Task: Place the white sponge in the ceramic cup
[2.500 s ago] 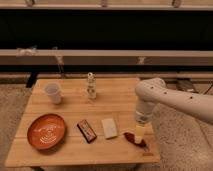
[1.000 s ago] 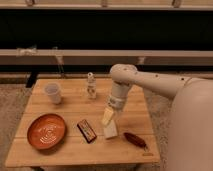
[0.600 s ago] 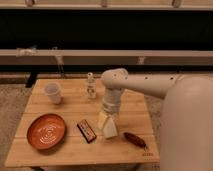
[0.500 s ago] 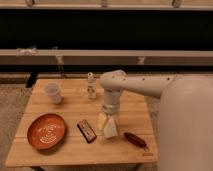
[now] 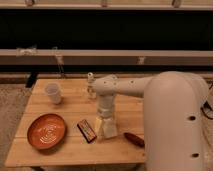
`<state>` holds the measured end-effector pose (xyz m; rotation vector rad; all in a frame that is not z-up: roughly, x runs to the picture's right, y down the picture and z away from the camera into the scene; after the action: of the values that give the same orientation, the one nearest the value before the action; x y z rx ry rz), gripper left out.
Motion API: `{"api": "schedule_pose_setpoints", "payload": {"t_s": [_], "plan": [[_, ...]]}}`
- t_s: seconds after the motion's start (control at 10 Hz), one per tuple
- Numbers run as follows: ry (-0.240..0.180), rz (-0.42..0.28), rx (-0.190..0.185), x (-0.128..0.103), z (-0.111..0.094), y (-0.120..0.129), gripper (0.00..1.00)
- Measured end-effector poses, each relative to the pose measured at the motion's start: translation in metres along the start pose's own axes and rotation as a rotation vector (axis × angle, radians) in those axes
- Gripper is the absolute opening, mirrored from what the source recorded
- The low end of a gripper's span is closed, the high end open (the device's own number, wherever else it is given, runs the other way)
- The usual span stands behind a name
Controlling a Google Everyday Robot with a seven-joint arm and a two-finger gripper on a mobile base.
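Note:
The white sponge [image 5: 110, 132] lies flat on the wooden table [image 5: 65, 150], near its front edge and right of centre. My gripper [image 5: 105, 121] points down at a slant over it, open, with its fingers low around the sponge's upper part, which they partly hide. The sponge still rests on the table. The ceramic cup [image 5: 53, 93] stands upright at the table's back left, well away from the gripper, and looks empty from here.
A wide orange bowl [image 5: 46, 131] sits at the front left. A dark brown bar [image 5: 86, 130] lies just left of the sponge and a small red object [image 5: 134, 139] just right of it. A slim pale bottle [image 5: 90, 85] stands behind the gripper.
The arm has swung left across the table and come down. The gripper now hangs lower, right over the sponge. Nothing on the table has moved.

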<state>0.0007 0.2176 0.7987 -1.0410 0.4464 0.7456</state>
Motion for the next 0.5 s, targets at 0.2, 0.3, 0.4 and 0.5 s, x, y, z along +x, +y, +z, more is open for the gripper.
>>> {"api": "schedule_pose_setpoints", "payload": {"t_s": [0.2,0.3,0.4,0.5], "plan": [[0.034,0.023,0.020,-0.004,0.013,-0.012,0.80],[0.042,0.035,0.022,-0.006,0.018,-0.018,0.80],[0.047,0.040,0.024,-0.006,0.021,-0.020,0.80],[0.046,0.039,0.024,-0.006,0.021,-0.020,0.79]]}}
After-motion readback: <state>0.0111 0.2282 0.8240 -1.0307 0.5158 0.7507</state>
